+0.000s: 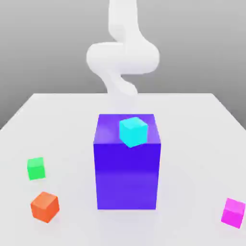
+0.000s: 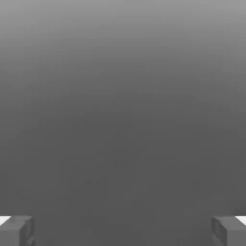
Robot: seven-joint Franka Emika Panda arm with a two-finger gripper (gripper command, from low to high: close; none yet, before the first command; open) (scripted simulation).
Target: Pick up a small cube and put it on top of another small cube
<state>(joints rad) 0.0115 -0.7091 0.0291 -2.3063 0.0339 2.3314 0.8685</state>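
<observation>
The small magenta cube [image 1: 234, 212] rests on the white table near the front edge, at the exterior view's right. The small green cube [image 1: 36, 168] sits on the table at the exterior view's left, far from the magenta one. My white arm [image 1: 122, 57] rises behind the big purple block, well away from both cubes. In the hand view my gripper [image 2: 123, 231] is open: its two grey fingertips [image 2: 17, 230] stand far apart with nothing between them, against plain grey background.
A tall purple block [image 1: 127, 168] stands in the middle of the table [image 1: 192, 144], with a small cyan cube [image 1: 133, 131] on its top. A small orange cube [image 1: 45, 206] lies just in front of the green one.
</observation>
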